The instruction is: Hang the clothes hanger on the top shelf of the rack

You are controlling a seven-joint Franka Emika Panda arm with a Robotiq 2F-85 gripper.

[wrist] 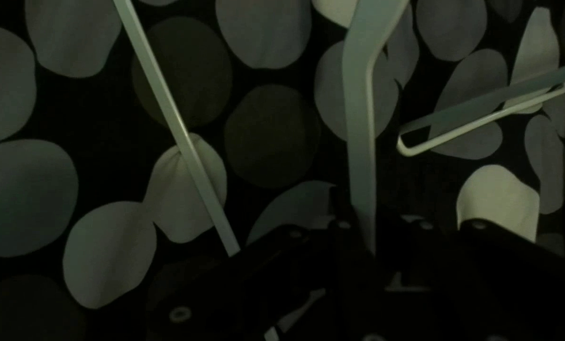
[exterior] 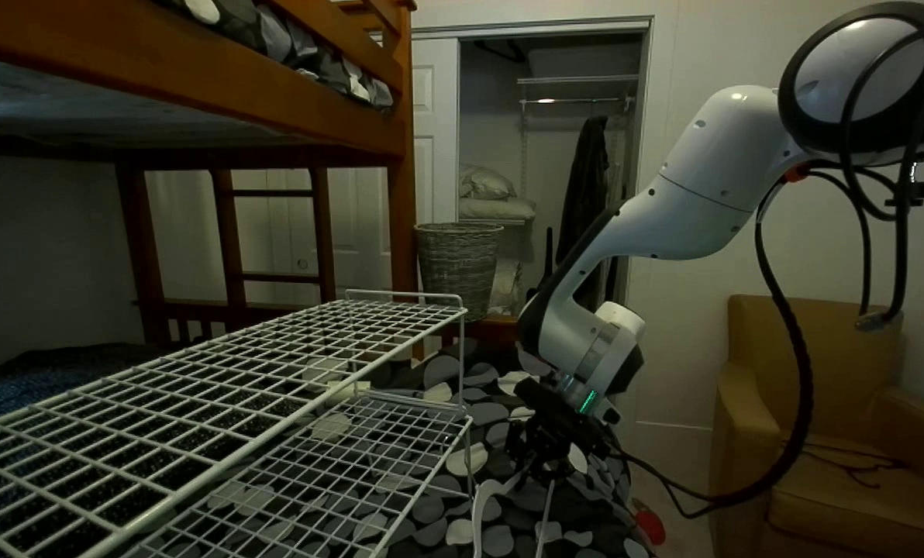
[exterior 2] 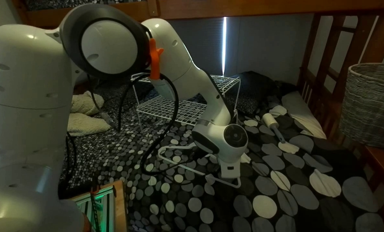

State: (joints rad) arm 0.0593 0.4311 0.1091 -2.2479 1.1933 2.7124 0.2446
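Note:
The pale clothes hanger [exterior: 478, 519] is at my gripper [exterior: 543, 457], low over the dotted bedspread. In an exterior view its long limbs [exterior 2: 185, 167] stretch to both sides of the wrist, which hides the fingers. In the wrist view one hanger limb [wrist: 359, 118] runs between the two dark fingertips [wrist: 362, 220], which look shut on it. Whether the hanger still touches the bed I cannot tell. The white wire rack [exterior 2: 237, 100] stands on the bed beside my gripper. Its top shelf [exterior: 276, 432] is higher than the gripper and shows partly in an exterior view [exterior 2: 225, 83].
The lower wire tier [exterior: 400, 422] lies under the top shelf. The brown bunk bed frame [exterior: 401, 232] rises behind and overhead. A wicker basket [exterior: 458, 263] stands beyond the bed. A lint roller [exterior 2: 271, 121] lies on the bedspread. A tan armchair [exterior: 811, 372] stands near the arm.

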